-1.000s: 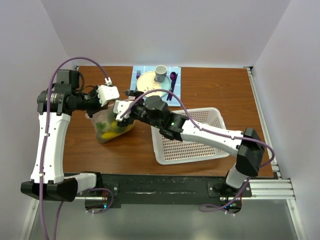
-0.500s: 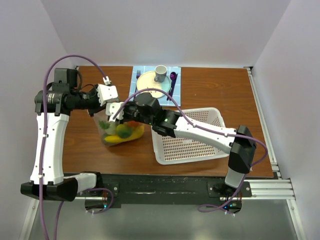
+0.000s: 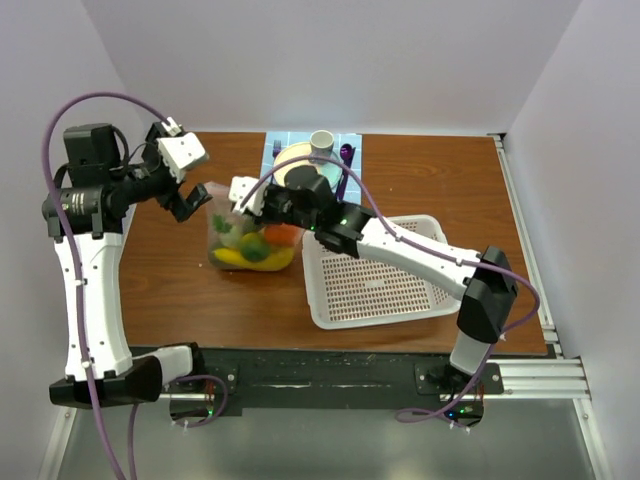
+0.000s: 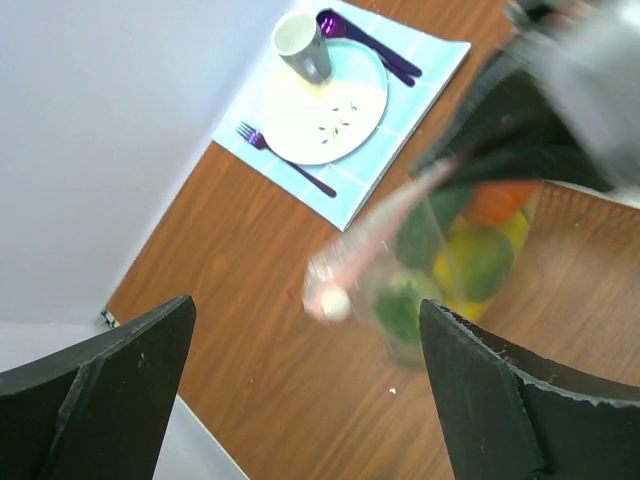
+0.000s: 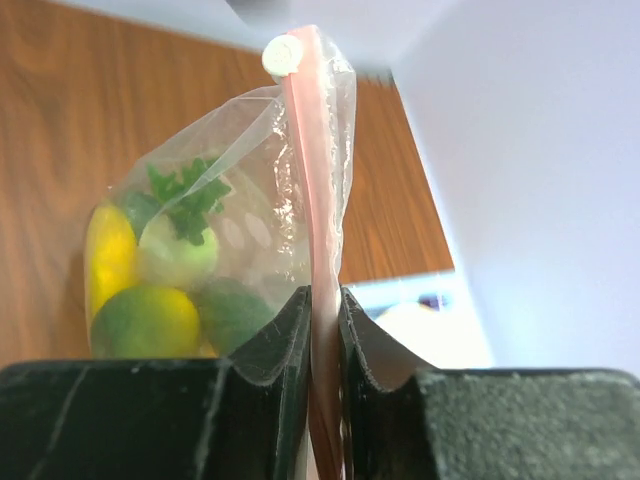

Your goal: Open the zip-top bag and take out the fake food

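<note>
Over the brown desk (image 3: 450, 180), centre-left from above, the zip-top bag (image 3: 222, 222) looks limp and slippery, weighted by fake food (image 3: 258, 246). My right gripper (image 5: 322, 300) clamps its stiffer pink zipper strip (image 5: 312, 150); my left gripper (image 3: 190, 202) gapes empty.

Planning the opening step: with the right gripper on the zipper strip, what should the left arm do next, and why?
Probably ease the left gripper toward the white slider at the strip's end and close on it. It hangs open, apart from the zip-top bag, while the right gripper is shut on the pink zipper strip; the fake food is inside.
</note>
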You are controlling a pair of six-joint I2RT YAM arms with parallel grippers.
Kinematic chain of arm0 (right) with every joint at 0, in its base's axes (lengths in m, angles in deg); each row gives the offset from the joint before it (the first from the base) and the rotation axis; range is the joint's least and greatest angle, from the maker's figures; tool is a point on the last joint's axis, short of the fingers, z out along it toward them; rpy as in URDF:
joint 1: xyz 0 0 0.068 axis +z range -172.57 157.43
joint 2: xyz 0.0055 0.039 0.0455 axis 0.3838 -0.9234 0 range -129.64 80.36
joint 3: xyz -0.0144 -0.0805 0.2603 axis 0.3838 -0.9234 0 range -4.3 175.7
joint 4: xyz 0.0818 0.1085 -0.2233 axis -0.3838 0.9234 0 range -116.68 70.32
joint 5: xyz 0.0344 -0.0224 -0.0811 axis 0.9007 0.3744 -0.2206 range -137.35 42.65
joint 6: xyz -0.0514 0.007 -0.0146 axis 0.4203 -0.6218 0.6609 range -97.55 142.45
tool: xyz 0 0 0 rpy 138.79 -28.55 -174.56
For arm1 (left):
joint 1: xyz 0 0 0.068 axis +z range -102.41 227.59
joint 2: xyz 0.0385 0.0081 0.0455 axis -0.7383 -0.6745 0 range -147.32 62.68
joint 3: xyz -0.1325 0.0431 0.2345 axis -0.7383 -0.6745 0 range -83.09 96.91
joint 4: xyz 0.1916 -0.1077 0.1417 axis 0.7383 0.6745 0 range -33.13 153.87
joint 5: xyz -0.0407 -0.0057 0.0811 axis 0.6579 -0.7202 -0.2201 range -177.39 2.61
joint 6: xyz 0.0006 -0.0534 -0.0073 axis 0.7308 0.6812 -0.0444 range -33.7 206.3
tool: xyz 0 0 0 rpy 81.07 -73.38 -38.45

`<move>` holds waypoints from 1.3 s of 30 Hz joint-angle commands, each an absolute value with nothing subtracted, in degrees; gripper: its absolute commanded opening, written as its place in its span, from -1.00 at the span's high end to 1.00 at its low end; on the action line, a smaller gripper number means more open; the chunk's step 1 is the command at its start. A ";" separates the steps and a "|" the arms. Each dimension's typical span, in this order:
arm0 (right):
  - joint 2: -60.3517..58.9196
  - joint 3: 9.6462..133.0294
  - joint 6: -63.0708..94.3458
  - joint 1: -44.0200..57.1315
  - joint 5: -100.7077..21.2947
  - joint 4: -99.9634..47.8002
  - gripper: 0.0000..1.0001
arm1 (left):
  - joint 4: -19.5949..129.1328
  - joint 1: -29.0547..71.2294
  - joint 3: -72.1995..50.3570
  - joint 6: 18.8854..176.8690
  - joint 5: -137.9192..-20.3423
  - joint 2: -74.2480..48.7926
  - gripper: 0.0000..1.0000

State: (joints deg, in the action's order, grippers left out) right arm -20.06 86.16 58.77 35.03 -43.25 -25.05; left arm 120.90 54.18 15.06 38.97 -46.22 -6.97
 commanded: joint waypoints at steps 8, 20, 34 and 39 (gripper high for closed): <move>-16.49 87.02 53.48 28.85 -41.99 -23.95 0.71 | 122.44 58.39 10.08 32.95 -35.63 -4.64 -0.99; -13.06 85.26 49.70 28.14 -37.16 -22.72 0.63 | 104.01 76.32 -8.61 41.12 6.01 -10.53 -1.00; -13.85 87.37 45.31 28.05 -31.71 -19.91 0.56 | 124.98 67.64 -10.67 6.59 10.34 -17.56 -0.94; -13.94 90.62 45.48 27.97 -29.95 -15.26 0.37 | 131.84 65.34 -6.02 -1.50 10.34 -21.43 -0.91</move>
